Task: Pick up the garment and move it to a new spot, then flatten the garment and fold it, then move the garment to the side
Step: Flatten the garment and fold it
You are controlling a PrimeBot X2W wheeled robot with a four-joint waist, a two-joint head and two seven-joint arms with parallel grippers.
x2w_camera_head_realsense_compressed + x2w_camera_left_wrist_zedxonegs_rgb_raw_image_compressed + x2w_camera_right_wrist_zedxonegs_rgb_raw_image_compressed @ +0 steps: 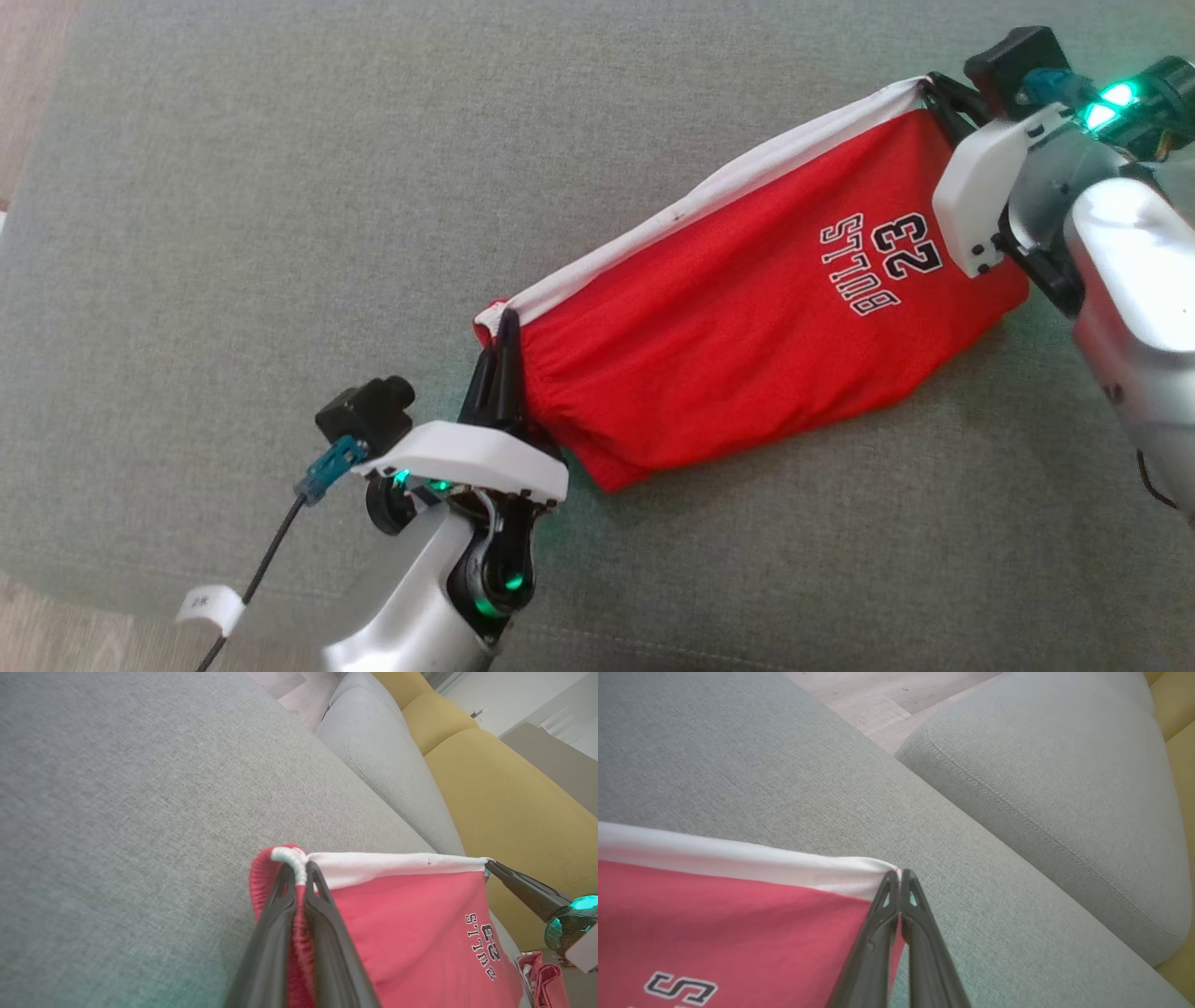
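Bulls shorts (747,345): stretched taut above sofa (233,233), ready for flattening.
Left end effector (507,319): clamped on near-left corner.
Right end effector (930,90): clamped on far-right corner.

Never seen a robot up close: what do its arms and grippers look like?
The left gripper and right gripper each have two black fingers, a white cover, green lights and a black camera. The forearms are silver. A black cable with teal plug and white tag leaves the left wrist.
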